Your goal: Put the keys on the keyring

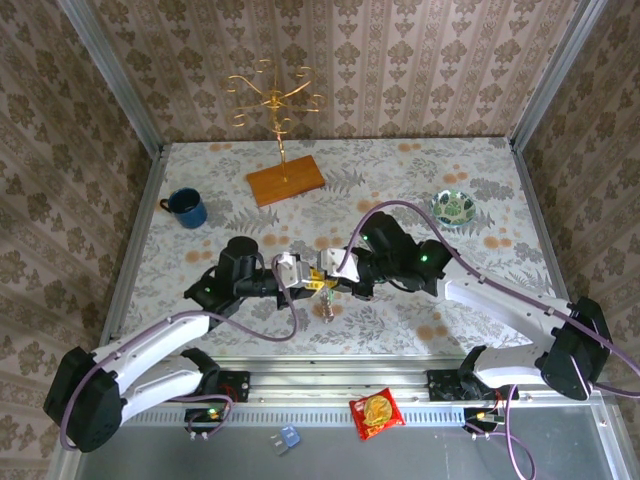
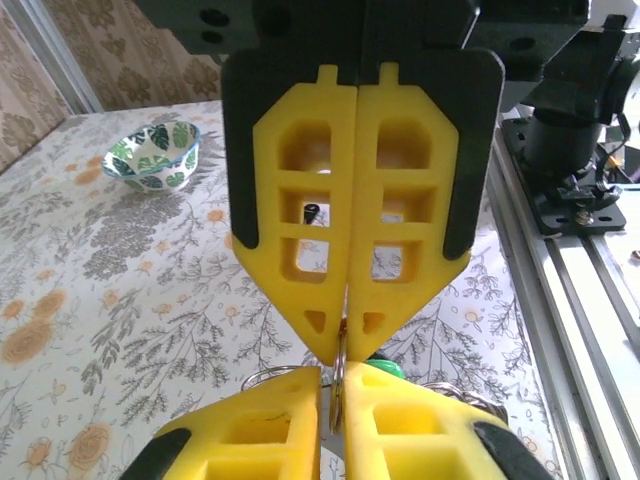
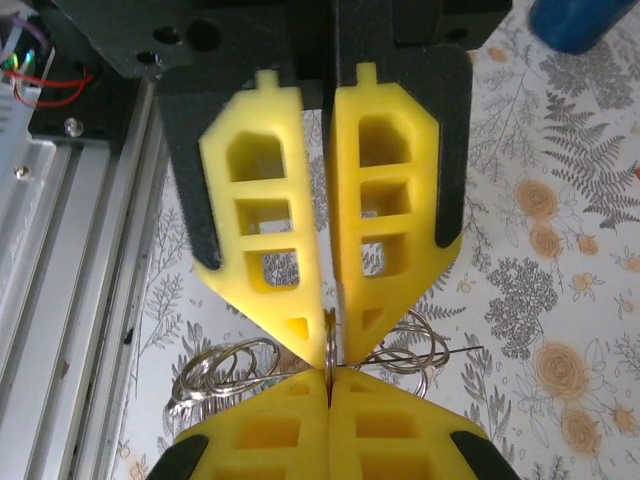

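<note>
Tips meeting, left gripper [image 3: 330, 325], right gripper [image 2: 345, 335], left still closing, right clamped on keyring [image 3: 329, 348] (green key [image 2: 380, 371] beside)

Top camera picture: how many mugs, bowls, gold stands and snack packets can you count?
Blue mug: 1
Leafy bowl: 1
Gold stand with wooden base: 1
Red snack packet: 1
Total: 4

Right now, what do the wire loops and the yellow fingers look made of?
The wire loops: thin metal wire, shiny silver-grey, judging by the glints along their curves. The fingers: yellow plastic, matte, with open lattice windows; possibly printed, hardness unclear.
</note>
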`<state>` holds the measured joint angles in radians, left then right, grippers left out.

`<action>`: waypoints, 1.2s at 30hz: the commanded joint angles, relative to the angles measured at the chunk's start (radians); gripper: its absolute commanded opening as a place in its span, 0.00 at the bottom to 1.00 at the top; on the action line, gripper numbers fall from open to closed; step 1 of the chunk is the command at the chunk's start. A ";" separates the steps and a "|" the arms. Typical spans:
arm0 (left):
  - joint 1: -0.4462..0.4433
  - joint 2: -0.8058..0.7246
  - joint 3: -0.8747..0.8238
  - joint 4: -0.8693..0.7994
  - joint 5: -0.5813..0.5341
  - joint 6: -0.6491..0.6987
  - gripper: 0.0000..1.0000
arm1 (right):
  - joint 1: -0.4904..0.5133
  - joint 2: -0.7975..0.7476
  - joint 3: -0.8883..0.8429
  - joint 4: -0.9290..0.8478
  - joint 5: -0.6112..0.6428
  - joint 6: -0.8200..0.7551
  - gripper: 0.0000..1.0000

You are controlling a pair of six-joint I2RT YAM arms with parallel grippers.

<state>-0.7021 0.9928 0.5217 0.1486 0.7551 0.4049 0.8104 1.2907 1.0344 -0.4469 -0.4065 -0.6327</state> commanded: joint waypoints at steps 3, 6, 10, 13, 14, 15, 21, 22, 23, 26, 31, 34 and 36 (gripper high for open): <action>-0.008 0.016 0.047 -0.066 0.027 0.055 0.00 | 0.027 0.000 0.044 -0.033 -0.007 -0.044 0.00; -0.007 0.002 0.036 -0.054 0.026 0.049 0.00 | 0.008 -0.032 0.003 0.027 -0.016 0.023 0.16; -0.008 -0.021 -0.015 0.056 0.038 -0.012 0.00 | -0.052 -0.105 -0.101 0.156 -0.087 0.138 0.29; -0.008 -0.024 -0.058 0.183 0.052 -0.085 0.00 | -0.072 -0.148 -0.187 0.274 -0.117 0.208 0.31; -0.008 -0.022 -0.071 0.224 0.057 -0.109 0.00 | -0.074 -0.158 -0.209 0.305 -0.118 0.226 0.31; -0.008 -0.019 -0.079 0.252 0.060 -0.126 0.00 | -0.075 -0.162 -0.227 0.327 -0.119 0.238 0.31; -0.008 -0.005 -0.100 0.322 0.082 -0.172 0.00 | -0.076 -0.153 -0.277 0.401 -0.122 0.282 0.31; -0.008 -0.006 -0.104 0.330 0.084 -0.176 0.00 | -0.076 -0.147 -0.282 0.410 -0.126 0.285 0.31; -0.008 -0.005 -0.107 0.341 0.085 -0.183 0.00 | -0.076 -0.141 -0.285 0.415 -0.127 0.286 0.31; -0.008 0.000 -0.115 0.363 0.087 -0.199 0.00 | -0.076 -0.128 -0.291 0.437 -0.133 0.298 0.29; -0.008 0.003 -0.117 0.367 0.089 -0.202 0.00 | -0.077 -0.131 -0.292 0.458 -0.155 0.310 0.26; -0.008 0.005 -0.118 0.373 0.091 -0.204 0.00 | -0.077 -0.130 -0.290 0.456 -0.163 0.308 0.20; -0.008 0.007 -0.117 0.380 0.092 -0.208 0.00 | -0.076 -0.125 -0.287 0.459 -0.177 0.311 0.14</action>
<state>-0.7059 0.9977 0.4114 0.4709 0.8101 0.2234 0.7357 1.1584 0.7547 -0.0273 -0.5488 -0.3313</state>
